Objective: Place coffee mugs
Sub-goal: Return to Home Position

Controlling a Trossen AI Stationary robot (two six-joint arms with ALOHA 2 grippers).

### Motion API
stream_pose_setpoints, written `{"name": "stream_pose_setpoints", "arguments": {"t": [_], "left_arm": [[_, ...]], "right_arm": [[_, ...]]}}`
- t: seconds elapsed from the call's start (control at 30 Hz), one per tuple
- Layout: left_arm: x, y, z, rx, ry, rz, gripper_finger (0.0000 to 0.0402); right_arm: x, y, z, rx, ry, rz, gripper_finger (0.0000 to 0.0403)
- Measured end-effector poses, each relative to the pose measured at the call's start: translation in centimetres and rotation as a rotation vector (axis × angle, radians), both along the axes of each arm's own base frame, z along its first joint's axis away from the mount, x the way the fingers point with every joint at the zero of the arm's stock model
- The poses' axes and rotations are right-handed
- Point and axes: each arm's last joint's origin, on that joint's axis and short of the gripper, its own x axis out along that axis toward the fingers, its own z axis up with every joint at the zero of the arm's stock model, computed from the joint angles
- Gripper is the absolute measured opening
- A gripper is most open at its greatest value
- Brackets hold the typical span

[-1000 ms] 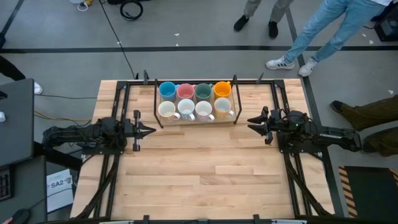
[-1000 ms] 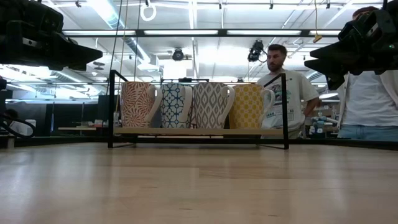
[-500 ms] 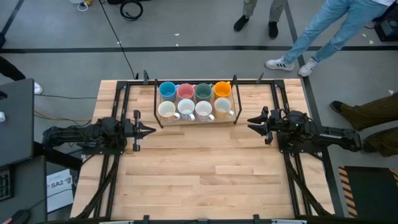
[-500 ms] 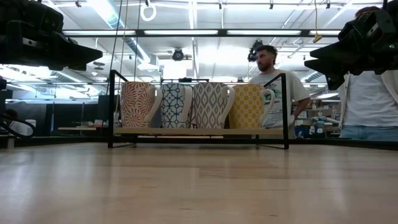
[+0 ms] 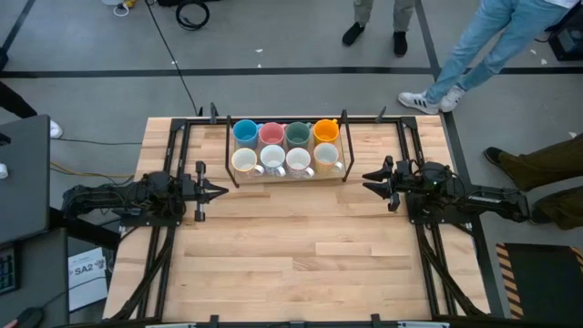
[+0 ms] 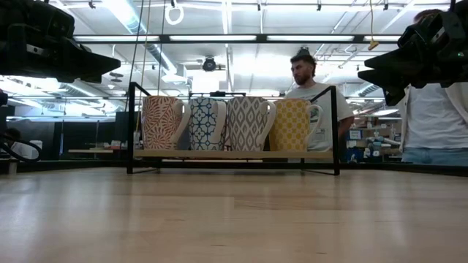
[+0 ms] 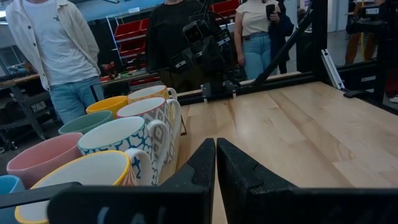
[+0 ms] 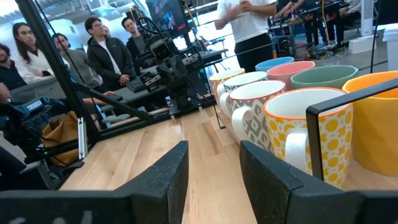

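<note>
Eight coffee mugs stand upright in two rows on a black-framed rack (image 5: 228,173) at the table's far middle. The far row is blue (image 5: 244,130), pink (image 5: 271,133), dark green (image 5: 298,134) and orange (image 5: 325,130). The near row has four pale patterned mugs, from the red-patterned one (image 6: 162,122) to the yellow-dotted one (image 6: 290,124). My left gripper (image 5: 221,191) (image 7: 216,149) hovers shut left of the rack, pointing right. My right gripper (image 5: 366,179) (image 8: 213,168) hovers open right of the rack, pointing left.
The rack's wooden base (image 6: 234,155) and black posts (image 6: 130,124) enclose the mugs. Bare wooden tabletop (image 5: 301,246) stretches from the rack to the near edge. Black frame rails (image 5: 164,264) run along both table sides. People stand beyond the far and right edges (image 5: 455,55).
Neither arm nor any mug has moved. In the low view, a person beyond the far edge has walked toward the left behind the rack.
</note>
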Motion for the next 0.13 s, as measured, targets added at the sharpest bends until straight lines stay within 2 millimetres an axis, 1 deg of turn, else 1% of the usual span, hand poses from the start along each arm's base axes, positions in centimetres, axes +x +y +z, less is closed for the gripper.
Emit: {"name": "stream_pose_setpoints", "arguments": {"t": [0.13], "left_arm": [[0.00, 0.00, 0.00, 0.000, 0.000, 0.000, 0.0023]], "right_arm": [[0.00, 0.00, 0.00, 0.000, 0.000, 0.000, 0.0149]]}}
